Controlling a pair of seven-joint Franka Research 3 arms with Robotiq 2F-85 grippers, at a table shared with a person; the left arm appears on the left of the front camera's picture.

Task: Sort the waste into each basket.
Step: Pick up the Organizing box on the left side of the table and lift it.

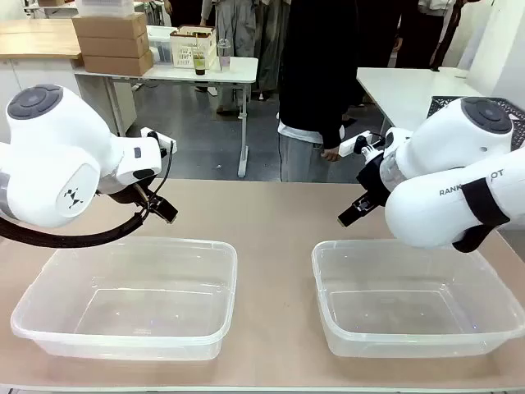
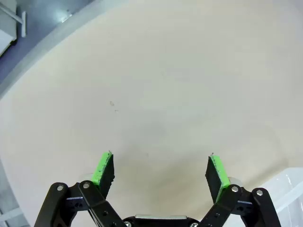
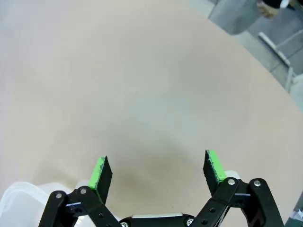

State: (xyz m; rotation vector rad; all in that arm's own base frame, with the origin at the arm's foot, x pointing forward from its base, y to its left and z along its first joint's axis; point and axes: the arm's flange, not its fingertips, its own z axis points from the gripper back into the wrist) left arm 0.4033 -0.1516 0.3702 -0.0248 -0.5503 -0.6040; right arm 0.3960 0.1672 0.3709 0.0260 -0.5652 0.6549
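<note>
1. Near the robot-side edge of the table (image 1: 275,205): two clear tubs side by side, left tub (image 1: 123,243) and right tub (image 1: 394,245), well apart, both holding nothing. Set one under each arm, probably so each gripper can drop into its own.
2. Just past the left tub's far rim: left gripper (image 1: 166,212) hovering over bare tabletop, tilted down and inward. Jaws spread wide, green pads (image 2: 105,168) far apart, nothing between them.
3. Mirrored over on the right: right gripper (image 1: 349,217) hanging just beyond the right tub's far rim, likewise spread wide and gripping nothing.
4. Across the table: person (image 1: 316,82) in dark clothes standing at the far edge, between the two arms.
5. Relative to the jaws: each tub low and on the robot's side of its gripper, a corner just catching the bottom edge of each wrist view. Only plain tabletop ahead of both sets of pads, no waste lying there.
6. Judged: sorting not yet begun. Wide-open, inward-facing poise suits waiting for waste to be set down or handed over from the far side.
</note>
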